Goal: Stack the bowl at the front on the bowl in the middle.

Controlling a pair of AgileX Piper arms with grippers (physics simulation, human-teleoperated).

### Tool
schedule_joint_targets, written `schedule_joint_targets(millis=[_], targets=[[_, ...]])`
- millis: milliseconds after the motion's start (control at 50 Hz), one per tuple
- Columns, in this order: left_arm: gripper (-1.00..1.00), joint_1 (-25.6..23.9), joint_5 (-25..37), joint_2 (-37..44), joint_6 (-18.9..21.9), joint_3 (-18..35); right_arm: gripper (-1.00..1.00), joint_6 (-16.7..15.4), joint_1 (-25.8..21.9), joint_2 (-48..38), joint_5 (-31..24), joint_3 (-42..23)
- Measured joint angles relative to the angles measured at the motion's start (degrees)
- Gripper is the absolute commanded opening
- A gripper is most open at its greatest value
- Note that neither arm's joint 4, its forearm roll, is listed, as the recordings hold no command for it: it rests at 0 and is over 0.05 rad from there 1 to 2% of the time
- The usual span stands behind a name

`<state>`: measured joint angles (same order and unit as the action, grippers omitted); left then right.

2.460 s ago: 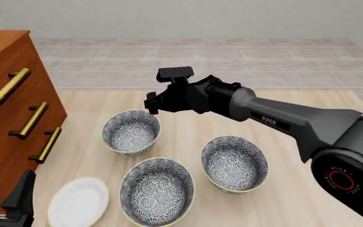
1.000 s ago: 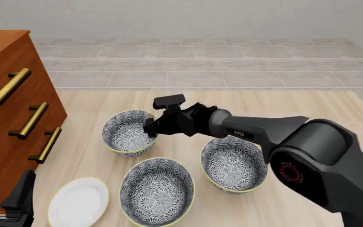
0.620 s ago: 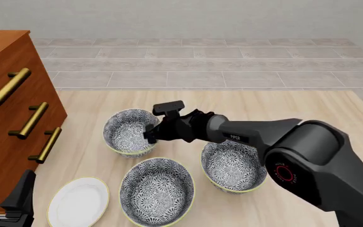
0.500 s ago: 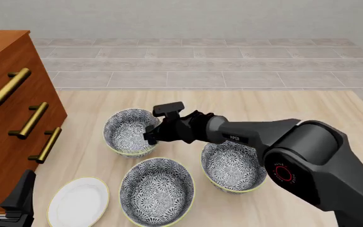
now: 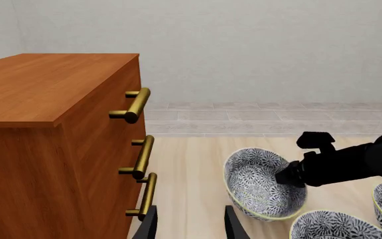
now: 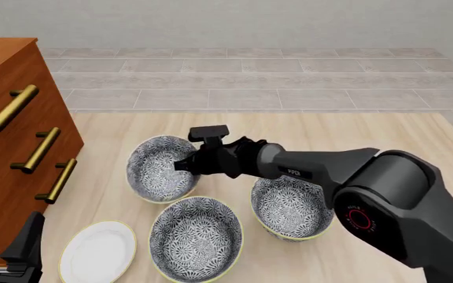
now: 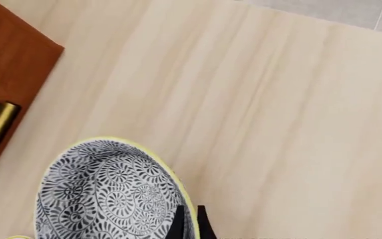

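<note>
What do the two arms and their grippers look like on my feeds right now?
The right arm is a dark grey tapered tube bearing small white lettering, with a bulky rounded joint housing marked by a red ring. Its black right gripper has thin dark fingers and a small black box mounted on top. Of the left arm only the left gripper shows: two flat black fingers. No cables are visible.

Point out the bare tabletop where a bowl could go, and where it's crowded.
Bare: the far strip of table beyond the bowls, and the right side past the right bowl. Crowded: near-left, where the gripped bowl, nearest bowl, plate and dresser cluster.
</note>
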<state>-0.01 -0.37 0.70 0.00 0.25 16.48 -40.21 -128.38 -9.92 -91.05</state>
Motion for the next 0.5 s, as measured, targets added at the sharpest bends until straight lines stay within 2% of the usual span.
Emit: schedule_joint_targets(millis=[500], targets=[[1.00, 0.0, 0.0, 0.0, 0.0, 0.0, -1.00, 1.2, -0.9, 4.6, 1.8, 2.9]])
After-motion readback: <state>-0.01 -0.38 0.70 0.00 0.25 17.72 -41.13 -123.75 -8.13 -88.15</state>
